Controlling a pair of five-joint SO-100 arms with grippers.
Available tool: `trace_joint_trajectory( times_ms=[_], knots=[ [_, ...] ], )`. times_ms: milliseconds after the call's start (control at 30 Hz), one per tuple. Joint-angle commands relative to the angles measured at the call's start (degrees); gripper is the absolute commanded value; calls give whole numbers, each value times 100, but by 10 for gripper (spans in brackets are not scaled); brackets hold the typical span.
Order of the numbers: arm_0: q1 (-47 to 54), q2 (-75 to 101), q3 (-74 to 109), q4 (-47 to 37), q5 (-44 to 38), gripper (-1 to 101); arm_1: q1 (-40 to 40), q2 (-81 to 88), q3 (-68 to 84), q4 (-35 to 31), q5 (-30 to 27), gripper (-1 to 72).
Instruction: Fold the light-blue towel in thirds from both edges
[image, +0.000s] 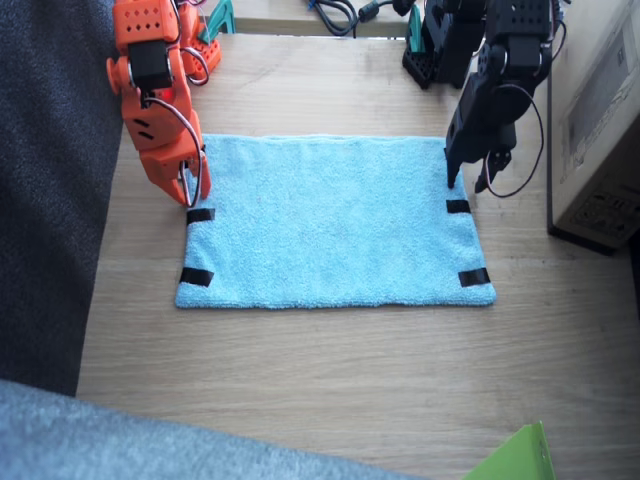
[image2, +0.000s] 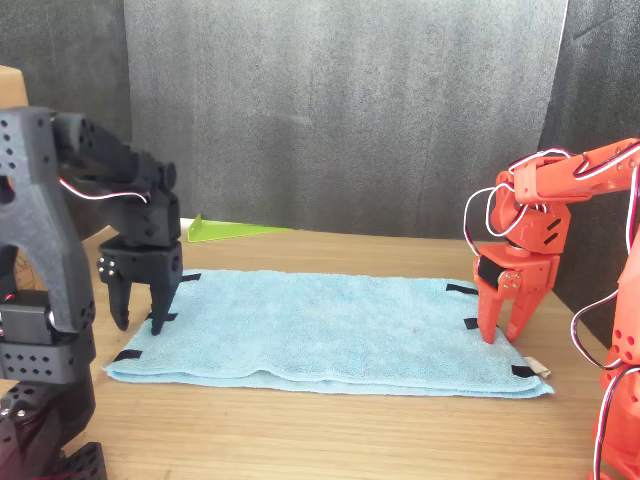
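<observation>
The light-blue towel (image: 330, 220) (image2: 320, 325) lies flat and unfolded on the wooden table, with black tape strips (image: 200, 214) (image: 458, 206) on both short edges. A small white tag (image2: 540, 370) sticks out at one corner. My right gripper (image: 193, 195) (image2: 503, 332), orange, is open, and its tips point down at one short edge near the back corner. My left gripper (image: 468, 183) (image2: 138, 318), black, is open with its tips low over the opposite short edge. Neither holds cloth.
A cardboard box (image: 600, 120) stands close beside the left arm. Dark grey fabric (image: 50, 200) runs along the table's other side, and grey-blue fabric (image: 100, 440) covers the front corner. A green sheet (image: 515, 460) (image2: 230, 230) lies at the front edge. Cables (image: 335, 15) lie at the back.
</observation>
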Motion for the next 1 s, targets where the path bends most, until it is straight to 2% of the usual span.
trace_joint_trajectory(
  times_ms=[0,133,233,300,433,967],
  knots=[
    [0,-26,-220,158,79,242,70,18,26,-44,62,161],
    [-35,-237,-378,290,97,201,70,0,26,-26,53,161],
    [-35,-237,-396,290,70,75,70,-44,-18,0,44,151],
    [-26,-246,-413,290,62,-1,88,-53,-18,0,35,109],
    [-9,-229,-378,281,62,-1,123,-105,-53,35,0,1],
    [-9,-62,-211,211,70,-1,299,79,-53,193,-44,1]
  ],
)
